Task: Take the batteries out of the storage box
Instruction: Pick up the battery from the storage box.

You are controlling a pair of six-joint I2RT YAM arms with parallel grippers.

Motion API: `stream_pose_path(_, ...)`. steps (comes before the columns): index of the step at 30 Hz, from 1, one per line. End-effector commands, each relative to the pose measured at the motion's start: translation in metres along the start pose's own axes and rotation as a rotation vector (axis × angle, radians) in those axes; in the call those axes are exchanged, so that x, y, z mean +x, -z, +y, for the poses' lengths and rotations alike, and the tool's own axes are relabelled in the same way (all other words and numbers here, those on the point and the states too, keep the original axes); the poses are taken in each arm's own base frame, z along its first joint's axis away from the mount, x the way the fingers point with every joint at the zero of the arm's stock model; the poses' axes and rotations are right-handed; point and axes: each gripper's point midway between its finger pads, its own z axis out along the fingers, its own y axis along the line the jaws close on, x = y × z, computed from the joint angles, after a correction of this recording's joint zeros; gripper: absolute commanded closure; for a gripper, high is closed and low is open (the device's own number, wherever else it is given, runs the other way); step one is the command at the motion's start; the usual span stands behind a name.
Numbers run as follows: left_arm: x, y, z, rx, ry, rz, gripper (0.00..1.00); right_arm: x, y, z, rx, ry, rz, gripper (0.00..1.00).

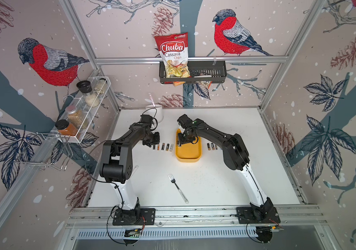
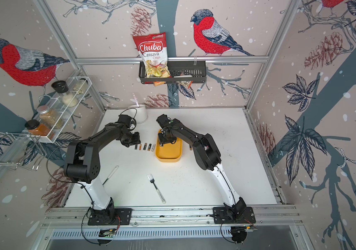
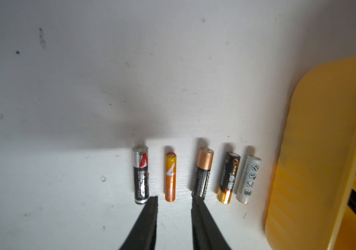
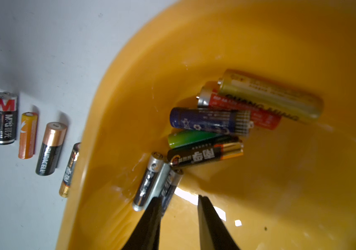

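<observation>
Right gripper (image 4: 177, 198) spread, empty, low inside yellow storage box (image 4: 259, 43) | silver-black batteries (image 4: 148, 184) just ahead, beside one fingertip (image 4: 152, 213), long axis nearly along fingers | left gripper (image 3: 173, 198) spread, farther, outside box.

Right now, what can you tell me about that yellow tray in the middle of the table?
The storage box is a shallow yellow tray with rounded corners and a low rim, glossy like plastic. It sits flat on the white table, long side running away from the robot. Its near half is bare; a loose cluster of batteries lies at its far end. The open right gripper hangs over that end; contact is unclear.
</observation>
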Motion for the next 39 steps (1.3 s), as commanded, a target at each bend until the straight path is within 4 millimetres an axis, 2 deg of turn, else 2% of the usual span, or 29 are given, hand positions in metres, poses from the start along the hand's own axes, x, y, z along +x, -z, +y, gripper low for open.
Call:
stream_pose_path(1, -0.002, 0.003, -0.003, 0.006, 0.004, -0.012, 0.68, -0.003, -0.002, 0.005, -0.02, -0.008, -0.008, 0.65)
stream_pose_path(11, -0.002, 0.004, -0.003, 0.004, 0.005, -0.015, 0.68, 0.006, -0.015, -0.002, 0.02, 0.007, 0.025, 0.65)
stream_pose_path(27, 0.0, 0.005, -0.006, 0.003, 0.002, -0.015, 0.68, 0.028, -0.015, -0.03, 0.161, 0.049, 0.082, 0.71)
stream_pose_path(39, -0.001, 0.007, -0.008, -0.003, -0.003, -0.018, 0.68, 0.039, -0.012, -0.04, 0.25, 0.089, 0.108, 0.77)
